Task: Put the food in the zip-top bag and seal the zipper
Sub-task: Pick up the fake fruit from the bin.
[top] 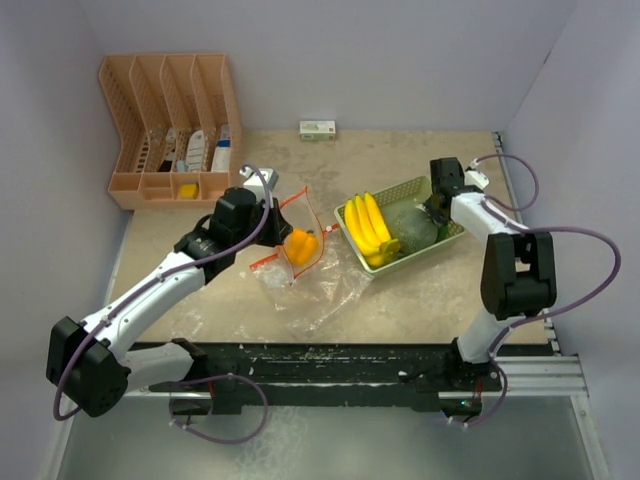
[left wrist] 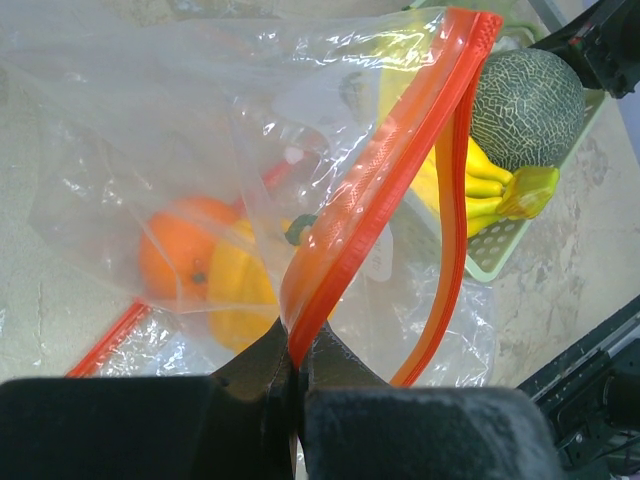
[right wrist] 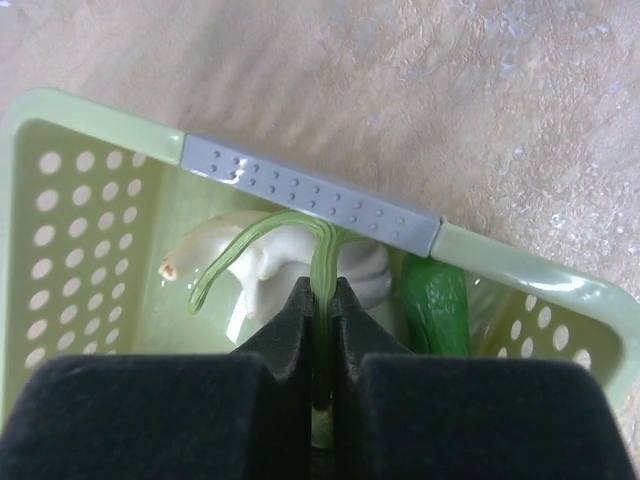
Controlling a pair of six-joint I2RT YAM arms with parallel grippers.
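The left gripper (left wrist: pixel 297 365) fills the bottom of its own wrist view. Its jaws are pressed fully together on the orange zipper strip (left wrist: pixel 380 170) of the zip-top bag (left wrist: pixel 150 120), holding one lip of the mouth up. The other lip loops away toward 5 o'clock, so the mouth stands open. Through the clear plastic, at 10 o'clock from the fingers, a round orange (left wrist: pixel 175 255) lies against a yellow pepper (left wrist: pixel 240 290). Both are inside the bag.

The right gripper (right wrist: pixel 320 300) is closed just as tight — its jaws pinch the green stalk (right wrist: pixel 270 228) of a netted melon. A white bulb rests in the pale green tray (right wrist: pixel 90 115), just below the grey grip (right wrist: pixel 310 195) on the rim. A dark green piece (right wrist: pixel 435 305) lies at 3 o'clock from the bulb, beside it.

From above, the bag sprawls at mid-table (top: pixel 450 290), with the tray at 2 o'clock from it. The bunch of bananas (top: pixel 365 228) sits in the tray's 9 o'clock half. The netted melon (top: pixel 410 222) lies just beside the bananas, between them and the right gripper. A peach slotted organiser (top: pixel 170 130) stands at 10 o'clock on the table, and a small box (top: pixel 318 129) lies at 12 o'clock by the back wall.
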